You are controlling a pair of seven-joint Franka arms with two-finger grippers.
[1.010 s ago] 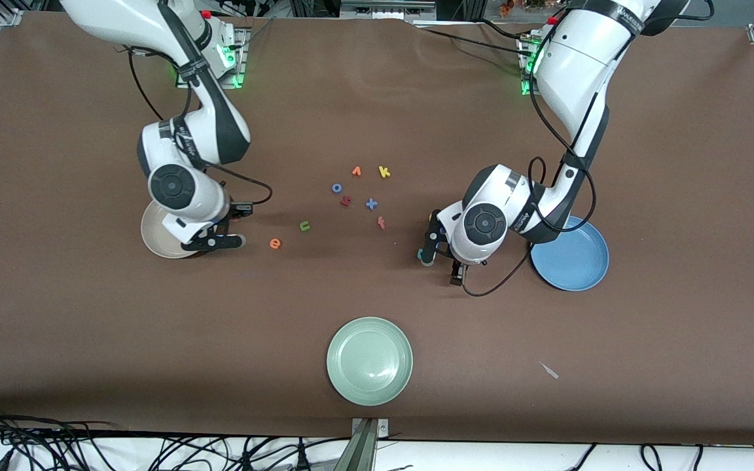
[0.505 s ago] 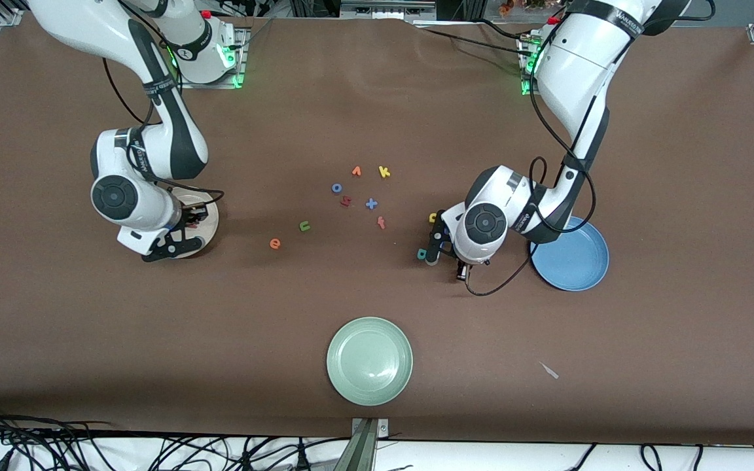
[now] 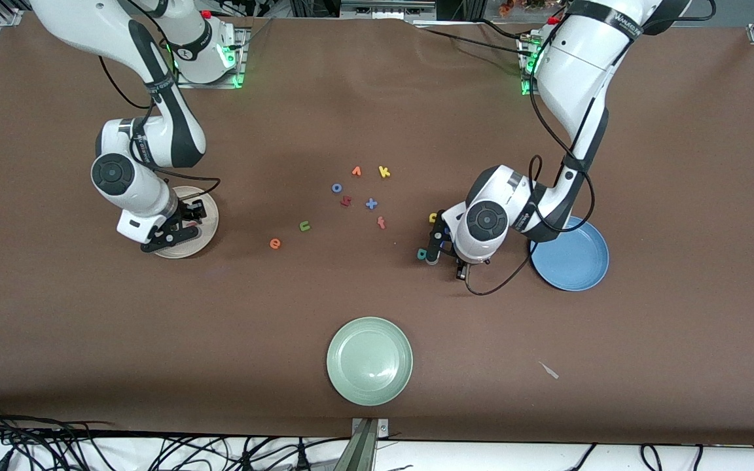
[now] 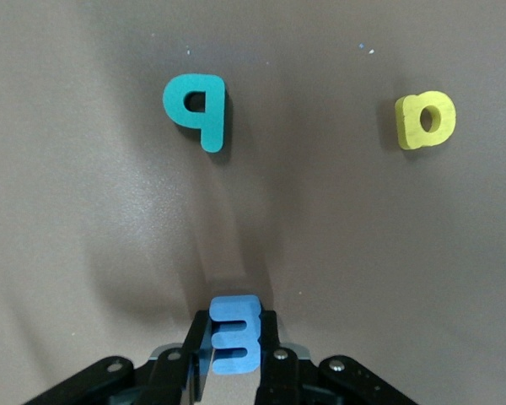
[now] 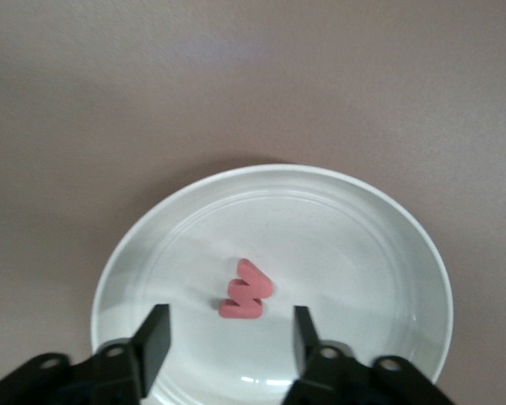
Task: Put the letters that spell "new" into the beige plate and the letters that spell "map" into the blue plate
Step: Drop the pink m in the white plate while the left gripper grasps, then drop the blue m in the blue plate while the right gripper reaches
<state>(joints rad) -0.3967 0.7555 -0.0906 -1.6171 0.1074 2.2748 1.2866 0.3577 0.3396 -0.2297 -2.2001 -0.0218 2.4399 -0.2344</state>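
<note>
Since a second ago: left end effector (image 4: 234,371) now clamped on the blue m (image 4: 234,335) at the worktop (image 3: 377,98), near the blue plate (image 3: 580,265); right end effector (image 5: 228,337) moved over the beige plate (image 5: 405,236) and opened, fingers apart, empty, pink w (image 5: 246,291) lying in the plate just under them. One "new" letter delivered; first "map" letter grasped. Teal p (image 4: 197,107) and yellow a (image 4: 425,119) on the worktop just ahead of the m; e (image 3: 275,243) and n (image 3: 305,226) midway, well apart from the right end effector.
</note>
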